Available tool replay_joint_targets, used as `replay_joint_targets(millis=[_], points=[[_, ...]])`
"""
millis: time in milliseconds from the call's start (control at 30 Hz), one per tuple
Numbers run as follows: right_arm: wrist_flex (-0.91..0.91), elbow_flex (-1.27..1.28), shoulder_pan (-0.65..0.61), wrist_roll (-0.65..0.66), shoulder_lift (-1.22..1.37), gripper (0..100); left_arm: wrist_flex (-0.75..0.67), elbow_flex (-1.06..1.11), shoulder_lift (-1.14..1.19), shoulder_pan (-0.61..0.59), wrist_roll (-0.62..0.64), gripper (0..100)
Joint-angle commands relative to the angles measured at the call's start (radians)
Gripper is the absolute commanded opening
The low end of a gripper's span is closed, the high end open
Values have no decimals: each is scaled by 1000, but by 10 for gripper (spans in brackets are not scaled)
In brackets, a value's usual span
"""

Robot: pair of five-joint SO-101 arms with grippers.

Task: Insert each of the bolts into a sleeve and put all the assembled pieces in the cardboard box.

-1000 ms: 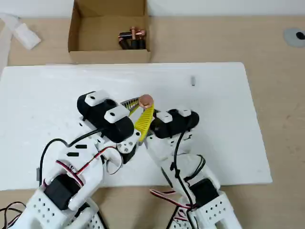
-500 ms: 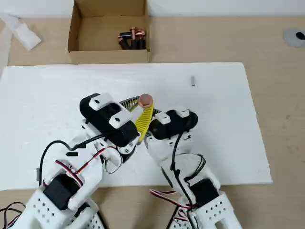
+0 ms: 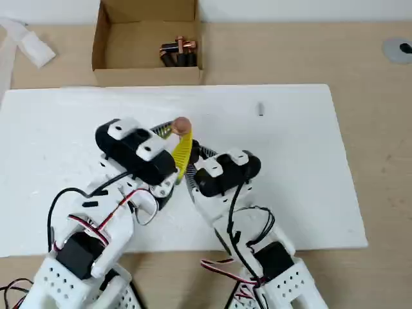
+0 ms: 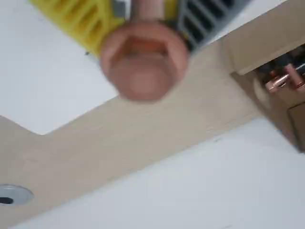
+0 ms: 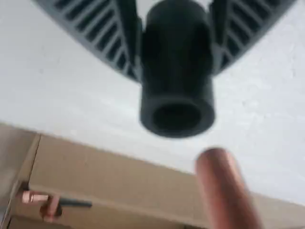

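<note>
Cardboard box of brown card (image 3: 98,51) stands beyond the white mat (image 3: 309,193), assembled pieces (image 3: 178,53) inside. Right gripper (image 5: 176,24) clamps black cylindrical sleeve (image 5: 176,90). Left gripper (image 4: 145,12) clamps copper round-headed bolt (image 4: 143,64), near the sleeve's open end, not inserted.

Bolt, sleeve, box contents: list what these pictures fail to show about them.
High view: the bolt's head and the left gripper cover the shank, so its gap to the sleeve is unreadable.
Left wrist view: the bolt's head is blurred and hides its shank.
Right wrist view: the frame edge cuts off the bolt's shank.
All views: the assembled pieces in the cardboard box are too small or cropped to count.
</note>
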Motion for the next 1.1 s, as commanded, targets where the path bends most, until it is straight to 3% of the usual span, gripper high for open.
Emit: replay_joint_targets(millis=[0,167,433,1067], points=[[-31,1,-15,14,-16,10,18,-52,4,-32,35,6],[-29,1,-16,14,-16,10,104,-107,4,-6,98,6],[-29,1,-18,9,-16,10,23,-106,4,-3,103,6],[-91,1,-18,12,-16,10,18,-164,116,6,101,6]])
